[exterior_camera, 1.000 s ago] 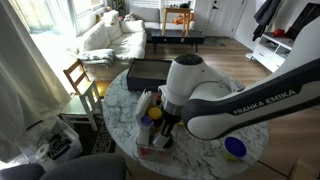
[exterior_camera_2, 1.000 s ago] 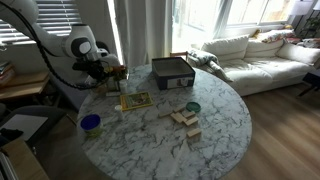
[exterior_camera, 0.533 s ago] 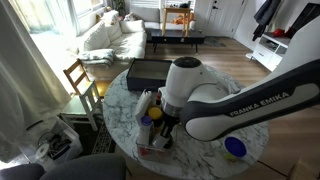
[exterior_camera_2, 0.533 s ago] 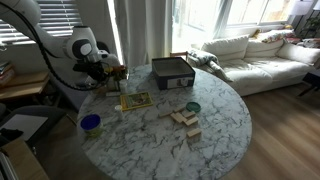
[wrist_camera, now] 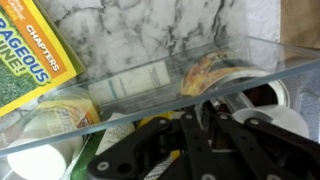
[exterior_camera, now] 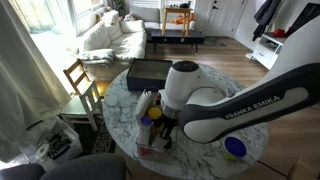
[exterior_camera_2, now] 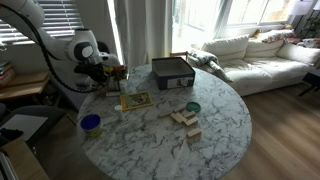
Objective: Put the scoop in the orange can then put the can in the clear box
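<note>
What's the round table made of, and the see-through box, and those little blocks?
The table looks like polished marble, or a marble-look top: white with grey veins. The clear box seems glossy plastic: you see through its wall, and its rim catches light. The little blocks look like bare wood, pale tan and matte, though they show small.

On a round white marble table (exterior_camera_2: 220, 135): dark grey open rectangular box (exterior_camera_2: 172, 72) near the window-side edge, flat yellow-green printed booklet (exterior_camera_2: 135, 100) close by, short round blue tub (exterior_camera_2: 90, 122) near the rim, small green round dish (exterior_camera_2: 193, 107) just beside a loose cluster of pale wooden blocks (exterior_camera_2: 185, 122). Beyond, a white cushioned sofa (exterior_camera_2: 250, 48); pale wooden slatted chair (exterior_camera: 80, 78) close to the table's edge.
</note>
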Robot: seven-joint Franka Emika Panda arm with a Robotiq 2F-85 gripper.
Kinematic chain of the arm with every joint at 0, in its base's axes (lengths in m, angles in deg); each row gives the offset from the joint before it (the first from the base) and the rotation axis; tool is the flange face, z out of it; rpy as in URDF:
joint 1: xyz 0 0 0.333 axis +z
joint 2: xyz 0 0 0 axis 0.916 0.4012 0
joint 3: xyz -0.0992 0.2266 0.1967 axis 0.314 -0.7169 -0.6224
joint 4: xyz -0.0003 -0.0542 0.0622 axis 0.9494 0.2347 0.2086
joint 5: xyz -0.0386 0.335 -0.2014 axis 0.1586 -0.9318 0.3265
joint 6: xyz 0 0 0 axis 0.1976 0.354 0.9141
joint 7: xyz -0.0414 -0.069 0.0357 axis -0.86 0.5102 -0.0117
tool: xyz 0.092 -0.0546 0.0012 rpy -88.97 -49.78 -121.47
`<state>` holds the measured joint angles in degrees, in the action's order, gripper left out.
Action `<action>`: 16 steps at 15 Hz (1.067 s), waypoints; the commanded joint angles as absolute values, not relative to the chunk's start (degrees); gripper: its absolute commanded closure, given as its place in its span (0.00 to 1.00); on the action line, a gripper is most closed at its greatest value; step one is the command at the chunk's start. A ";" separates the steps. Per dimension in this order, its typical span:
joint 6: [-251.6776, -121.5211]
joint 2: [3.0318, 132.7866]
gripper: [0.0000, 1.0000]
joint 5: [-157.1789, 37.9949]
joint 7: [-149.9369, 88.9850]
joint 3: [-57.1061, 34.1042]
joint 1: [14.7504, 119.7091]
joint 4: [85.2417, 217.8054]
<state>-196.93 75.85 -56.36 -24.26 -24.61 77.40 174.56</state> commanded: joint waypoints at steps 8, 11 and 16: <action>-197.94 76.86 0.82 -57.36 -25.22 -24.18 77.43 174.00; -197.98 76.83 0.86 -57.35 -25.28 -24.10 77.40 173.85; -197.99 76.82 0.88 -57.30 -25.24 -24.07 77.40 173.43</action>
